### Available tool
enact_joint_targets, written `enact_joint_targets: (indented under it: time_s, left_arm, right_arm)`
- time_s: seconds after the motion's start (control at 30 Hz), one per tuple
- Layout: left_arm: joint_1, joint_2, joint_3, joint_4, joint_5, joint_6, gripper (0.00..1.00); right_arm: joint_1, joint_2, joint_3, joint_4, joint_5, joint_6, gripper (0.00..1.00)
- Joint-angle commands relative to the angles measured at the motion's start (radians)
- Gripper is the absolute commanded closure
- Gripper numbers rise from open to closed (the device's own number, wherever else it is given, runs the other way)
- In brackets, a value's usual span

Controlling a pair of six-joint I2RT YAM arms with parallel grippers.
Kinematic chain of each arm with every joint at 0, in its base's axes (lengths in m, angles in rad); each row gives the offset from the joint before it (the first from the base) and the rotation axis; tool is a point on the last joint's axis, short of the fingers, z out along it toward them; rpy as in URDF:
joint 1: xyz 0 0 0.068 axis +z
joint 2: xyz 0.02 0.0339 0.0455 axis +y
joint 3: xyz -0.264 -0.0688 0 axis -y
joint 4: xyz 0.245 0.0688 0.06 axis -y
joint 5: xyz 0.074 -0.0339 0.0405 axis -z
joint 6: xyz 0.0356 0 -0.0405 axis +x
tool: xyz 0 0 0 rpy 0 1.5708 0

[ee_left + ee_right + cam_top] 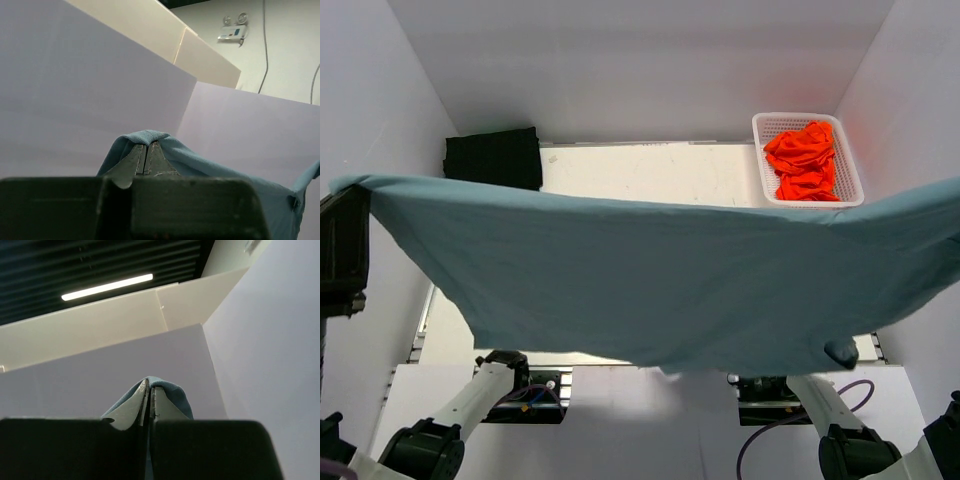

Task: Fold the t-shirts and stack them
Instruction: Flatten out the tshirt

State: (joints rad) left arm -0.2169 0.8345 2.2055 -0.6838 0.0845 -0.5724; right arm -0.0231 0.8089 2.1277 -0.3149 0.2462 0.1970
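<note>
- Pinching the slate-blue t-shirt [650, 280] at two far-apart spots on its edge, I hold it up in the air, spread wide between my two sets of jaws.
- The cloth runs fairly taut along its upper edge from one set of jaws to the other. Its body sags below and between them in a broad curve, lowest near the middle, above my arm bases.
- My left gripper [147, 150] has its jaws pressed together on a fold of the blue cloth. The fabric wraps over the fingertips and trails off to one side of them, down toward the rest of the shirt.
- My right gripper [149, 390] is clamped the same way, jaws together with a small hump of blue cloth folded over the tips and the fabric dropping behind one finger.
- In the top view the left jaws sit at the shirt's left corner, high beside the side wall. The right jaws lie past the edge of that view, where the shirt's other end runs out.
- Beyond and below the left jaws, the black t-shirts [492, 157] lie in a folded pile at a far corner of the table [650, 175].
- Beyond and below the right jaws, the orange-red t-shirts [802, 160] lie crumpled inside a white lattice basket [760, 150] at the other far corner.
- Pale walls [75, 90] stand past both sets of jaws.
</note>
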Motion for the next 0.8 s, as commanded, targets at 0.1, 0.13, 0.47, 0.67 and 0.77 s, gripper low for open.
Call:
enact_joint_targets:
  time_s: [0.1,0.13,0.47,0.67,0.77]
  left_arm:
    - [0.004,-0.002,0.066,0.058,0.02,-0.004,1.0]
    - [0.004,-0.002,0.066,0.058,0.02,-0.004,1.0]
    - [0.004,-0.015,-0.03,0.058,-0.054,-0.004,1.0]
    - [0.004,-0.052,-0.236,0.113,-0.19,0.014,1.0]
    - [0.004,-0.034,-0.318,0.104,-0.233,0.014,1.0]
  right_arm:
    - [0.005,-0.01,0.024,0.183,0.077,-0.034,1.0]
    - [0.006,-0.005,0.034,0.18,0.077,-0.036,1.0]
    - [0.006,0.022,-0.074,0.159,0.047,-0.019,1.0]
    - [0.0,0.03,-0.273,0.221,-0.099,0.107,1.0]
    - [0.002,0.052,-0.337,0.221,-0.11,0.143,1.0]
